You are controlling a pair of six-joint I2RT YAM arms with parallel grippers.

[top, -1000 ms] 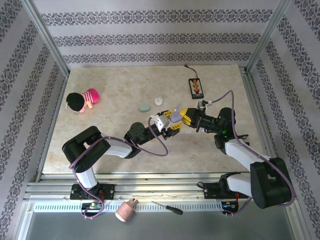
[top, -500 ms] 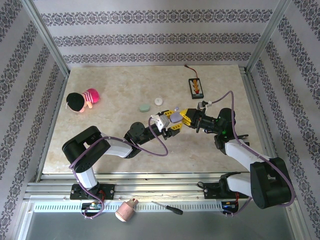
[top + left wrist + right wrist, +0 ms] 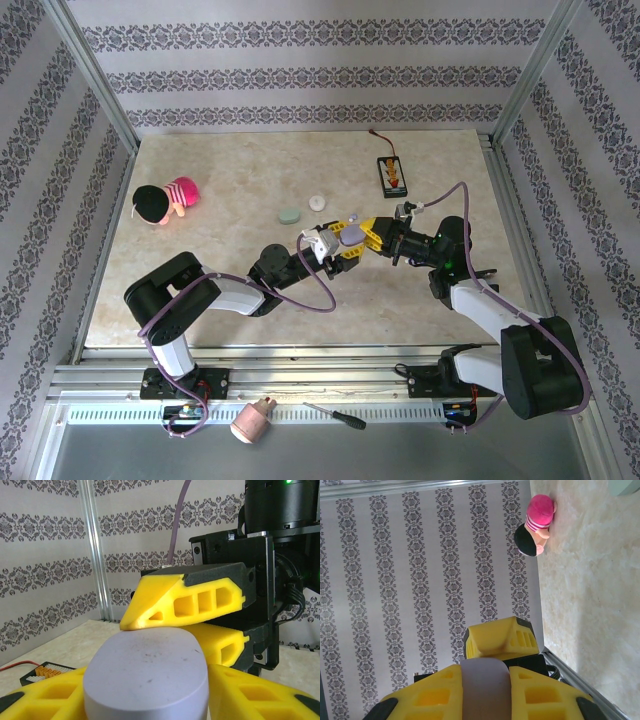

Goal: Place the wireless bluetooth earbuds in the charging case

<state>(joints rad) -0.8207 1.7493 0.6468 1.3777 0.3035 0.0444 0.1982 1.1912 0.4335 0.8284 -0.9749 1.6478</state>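
Over the table point(image 3: 230, 170) middle, left tool point(image 3: 147, 695) clasps the lavender case point(image 3: 146, 665) by its sides, right tool point(image 3: 485, 687) pinching its far end head-on.

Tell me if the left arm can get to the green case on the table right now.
Reach, likely yes; grasp, no. The green case lies near the left hand with bare table between, but that hand is shut on the lavender case, which the right hand also grips.
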